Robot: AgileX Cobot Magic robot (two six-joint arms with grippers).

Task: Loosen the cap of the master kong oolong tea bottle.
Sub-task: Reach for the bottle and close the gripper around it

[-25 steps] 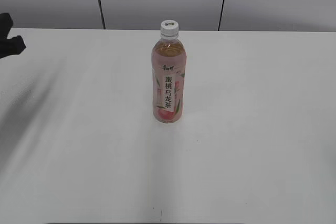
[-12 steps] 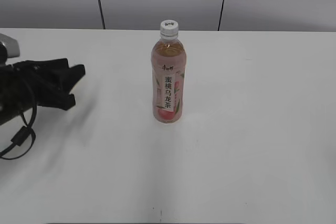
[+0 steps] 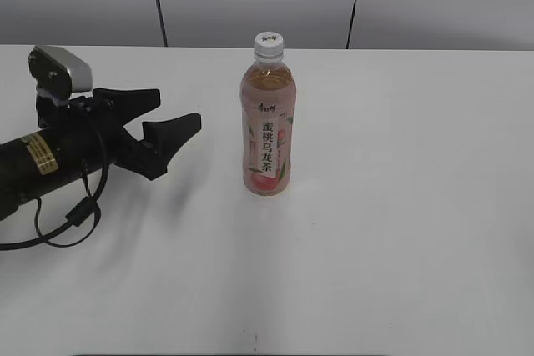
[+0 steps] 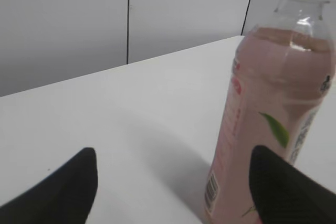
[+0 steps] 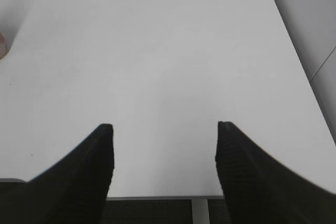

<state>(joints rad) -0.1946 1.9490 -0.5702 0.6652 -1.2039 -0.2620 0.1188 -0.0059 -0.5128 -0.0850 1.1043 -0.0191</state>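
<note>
One tall clear plastic bottle of amber tea (image 3: 267, 127) stands upright mid-table (image 3: 400, 206), small white screw cap (image 3: 269, 43) on top, untouched. Left gripper (image 3: 167, 118) is just left of the bottle at label height, jaws spread, holding nothing. Right gripper (image 5: 164, 150) is jaws apart over bare table, also empty, out of the exterior shot.

Risk: bottle is free-standing and unbraced; a sideways nudge from the near finger would tip it. Twisting the cap without a firm body grip just spins the bottle.

Label: pink, peach print, white vertical strip reads 蜜桃乌龙茶. Cap mark is too small to read.
</note>
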